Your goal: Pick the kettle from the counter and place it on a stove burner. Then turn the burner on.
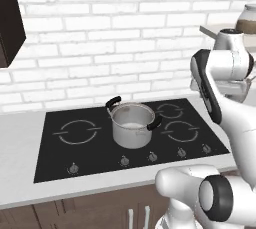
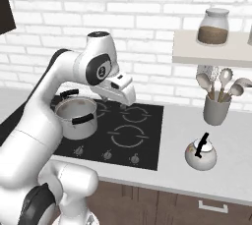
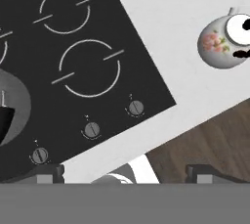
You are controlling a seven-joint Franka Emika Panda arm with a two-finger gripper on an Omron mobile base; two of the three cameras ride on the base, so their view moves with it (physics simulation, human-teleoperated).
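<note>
Kettle [image 2: 200, 154] sits upright on the counter [image 2: 187, 135], right of the cooktop [image 2: 142, 140], near the front edge, well apart from the arm. In the hand view the kettle [image 3: 225, 39] shows at upper right on pale counter [image 3: 176, 32], with a floral print on its side and a dark handle across the top. Nothing touches it.

Gripper [image 3: 122, 174] hangs above the right part of the cooktop [image 3: 97, 71], pointing down at the two right ring burners and the front knobs [image 3: 92, 129]. Finger tips [image 3: 46, 173] stand far apart at the bottom of the hand view, jaws wide, nothing between them. In the right base view the gripper [image 2: 123, 98] is over the far right burner [image 2: 134, 114], clear of the glass.

Steel pot [image 1: 132, 124] with two black handles stands on the middle of the cooktop [image 1: 65, 158], left of the gripper. No burner glows.

Right of the cooktop, far on the counter, a cup of utensils [image 2: 216, 103]. Above it a shelf [image 2: 206, 52] with a jar [image 2: 213, 26].
</note>
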